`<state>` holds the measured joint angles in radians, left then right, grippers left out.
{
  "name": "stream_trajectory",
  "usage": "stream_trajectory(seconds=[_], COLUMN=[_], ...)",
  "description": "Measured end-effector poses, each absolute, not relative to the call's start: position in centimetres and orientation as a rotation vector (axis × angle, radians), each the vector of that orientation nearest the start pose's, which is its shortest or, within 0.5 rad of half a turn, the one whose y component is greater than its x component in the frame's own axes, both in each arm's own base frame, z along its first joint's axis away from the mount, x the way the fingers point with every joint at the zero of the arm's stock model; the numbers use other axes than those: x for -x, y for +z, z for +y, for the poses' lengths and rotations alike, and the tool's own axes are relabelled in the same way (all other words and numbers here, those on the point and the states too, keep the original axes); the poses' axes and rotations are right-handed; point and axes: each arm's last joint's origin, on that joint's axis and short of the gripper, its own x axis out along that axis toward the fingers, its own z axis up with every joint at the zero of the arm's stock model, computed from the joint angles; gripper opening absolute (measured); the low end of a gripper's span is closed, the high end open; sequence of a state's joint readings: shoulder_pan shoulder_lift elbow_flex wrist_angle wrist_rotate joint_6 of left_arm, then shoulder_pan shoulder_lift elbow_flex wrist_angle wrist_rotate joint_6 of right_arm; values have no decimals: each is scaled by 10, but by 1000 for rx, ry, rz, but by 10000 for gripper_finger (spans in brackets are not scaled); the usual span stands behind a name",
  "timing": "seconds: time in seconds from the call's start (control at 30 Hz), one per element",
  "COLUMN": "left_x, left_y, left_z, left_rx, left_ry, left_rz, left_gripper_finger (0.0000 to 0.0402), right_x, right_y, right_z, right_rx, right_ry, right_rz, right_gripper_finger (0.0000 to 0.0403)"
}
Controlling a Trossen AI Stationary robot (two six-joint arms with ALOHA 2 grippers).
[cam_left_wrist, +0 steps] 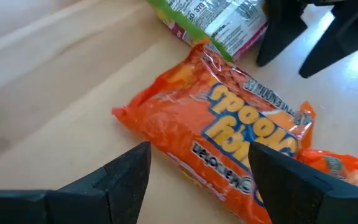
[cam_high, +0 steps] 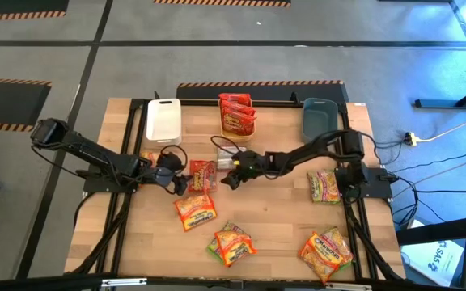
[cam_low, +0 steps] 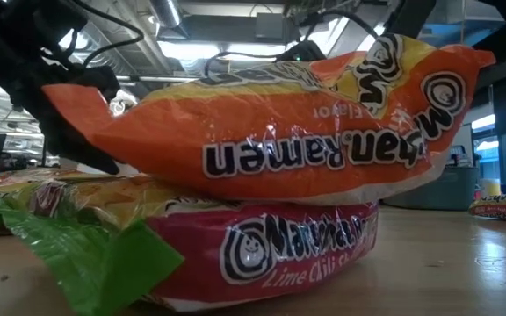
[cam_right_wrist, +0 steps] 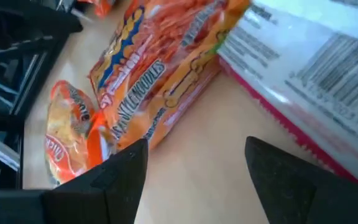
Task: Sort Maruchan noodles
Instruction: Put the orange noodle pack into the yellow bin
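1. The left tool [cam_high: 178, 183] is hovering over the middle of the tabletop [cam_high: 281, 234], its fingers [cam_left_wrist: 126, 177] standing apart with nothing between them.
2. The right tool [cam_high: 231, 178] is reaching in from the right edge toward the middle, its fingers [cam_right_wrist: 120, 171] also spread apart and gripping nothing.
3. A red packet [cam_high: 202, 175] is lying between the two tools, near the tabletop's centre.
4. An orange packet [cam_high: 195, 211] is lying just below the left tool, toward the near edge; the left wrist view is showing only a corner of it [cam_left_wrist: 222, 146] at the right edge.
5. A small pile of packets [cam_high: 231, 244] is sitting near the middle of the near edge, and another pile [cam_high: 328, 252] near the near right corner.
6. One green-yellow packet [cam_high: 324, 186] is lying by the right edge.
7. Three bins are standing along the far edge: a white bin [cam_high: 163, 120], a pale yellow bin [cam_high: 237, 115] holding red packets, and a grey-blue bin [cam_high: 319, 115].
8. In the low view, an orange packet [cam_low: 323, 132] is resting on top of a red one [cam_low: 271, 254].
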<state>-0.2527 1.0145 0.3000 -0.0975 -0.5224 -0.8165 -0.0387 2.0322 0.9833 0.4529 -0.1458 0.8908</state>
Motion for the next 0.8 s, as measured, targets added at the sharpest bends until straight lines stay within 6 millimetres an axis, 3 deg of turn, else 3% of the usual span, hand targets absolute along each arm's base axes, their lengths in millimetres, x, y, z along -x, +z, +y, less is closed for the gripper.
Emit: stream_trajectory(seconds=[0.17,0.47,0.8], left_x=[-163,-142,-134], left_y=[138,105,95], left_z=[-27,-23,-20], left_rx=[448,545,557], left_ry=[536,558,520], left_rz=[620,591,507], left_gripper_finger=[264,264,264], right_x=[-403,-417,-425], right_y=[98,101,101], right_z=[-2,-3,-5], right_rx=[-951,-960,-926], right_ry=[-196,-219,-259], right_rz=[560,537,501], right_gripper_finger=[262,302,325])
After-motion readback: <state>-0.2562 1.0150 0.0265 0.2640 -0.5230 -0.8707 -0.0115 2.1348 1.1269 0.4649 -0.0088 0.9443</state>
